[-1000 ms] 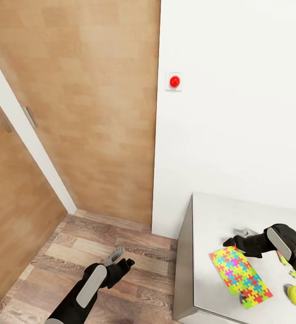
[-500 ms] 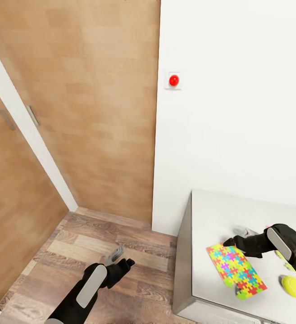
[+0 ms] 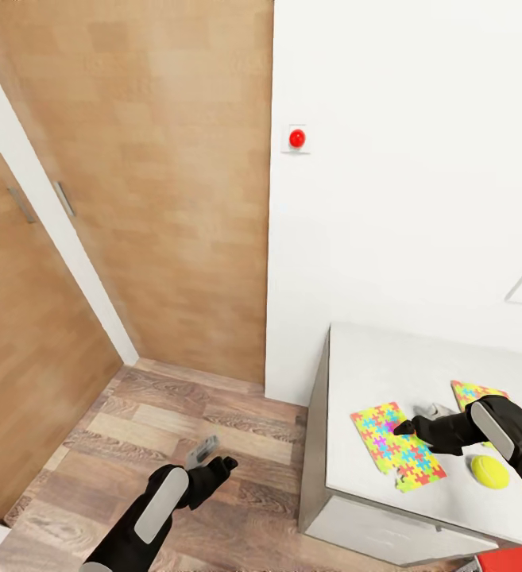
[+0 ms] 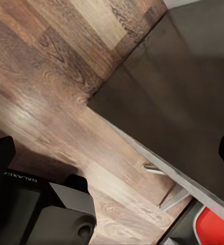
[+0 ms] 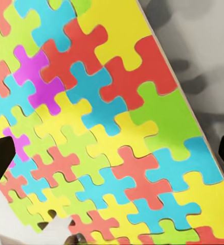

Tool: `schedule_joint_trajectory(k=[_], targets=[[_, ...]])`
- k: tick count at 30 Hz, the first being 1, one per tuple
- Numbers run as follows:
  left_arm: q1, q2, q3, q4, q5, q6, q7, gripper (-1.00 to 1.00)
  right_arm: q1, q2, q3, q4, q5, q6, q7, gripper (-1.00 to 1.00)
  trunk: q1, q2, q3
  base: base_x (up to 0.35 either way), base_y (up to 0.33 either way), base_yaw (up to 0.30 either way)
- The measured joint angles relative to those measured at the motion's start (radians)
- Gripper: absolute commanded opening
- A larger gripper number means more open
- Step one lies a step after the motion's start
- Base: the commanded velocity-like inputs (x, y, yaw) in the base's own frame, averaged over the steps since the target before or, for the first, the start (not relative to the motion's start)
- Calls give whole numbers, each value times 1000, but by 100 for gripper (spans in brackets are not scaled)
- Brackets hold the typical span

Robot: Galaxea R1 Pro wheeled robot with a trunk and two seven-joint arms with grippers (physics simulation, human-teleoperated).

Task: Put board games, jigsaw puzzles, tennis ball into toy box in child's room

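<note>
**Right end effector poised over a jigsaw puzzle**

A flat, brightly coloured jigsaw puzzle (image 3: 396,447) lies near the bench (image 3: 372,357) front edge, a second puzzle (image 3: 471,392) and tennis ball (image 3: 489,471) nearby. The right end effector (image 3: 421,420) hovers above it, fingers spread wide. It looks thin, light and stiff; an overhanging edge seems the best grip. The left end effector (image 3: 213,459) hangs over the floor, opening unclear.

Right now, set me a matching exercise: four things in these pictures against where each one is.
Things:
1. tennis ball
2. red button
3. left gripper
4. nearer jigsaw puzzle

Places:
A. on the white wall
B. over the wood floor
C. flat on the table, under the right gripper
D. on the table, near its front edge, beside the right arm

Pairs: 1-D, 2-A, 3-B, 4-C
</note>
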Motion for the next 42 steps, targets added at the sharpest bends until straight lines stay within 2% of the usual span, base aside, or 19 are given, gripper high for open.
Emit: schedule_joint_trajectory(k=[13, 31, 42], targets=[[0, 0, 0, 0, 0, 0, 0, 100, 0, 2, 0, 0, 1, 0, 1, 100, 0, 0, 0, -25, -8, 12], [0, 0, 0, 0, -1, 0, 0, 100, 0, 7, 3, 0, 6, 0, 1, 100, 0, 0, 8, -2, -1, 214], [0, 0, -1, 0, -1, 0, -7, 100, 0, 2, 2, 0, 5, 0, 1, 100, 0, 0, 9, 0, 0, 72]])
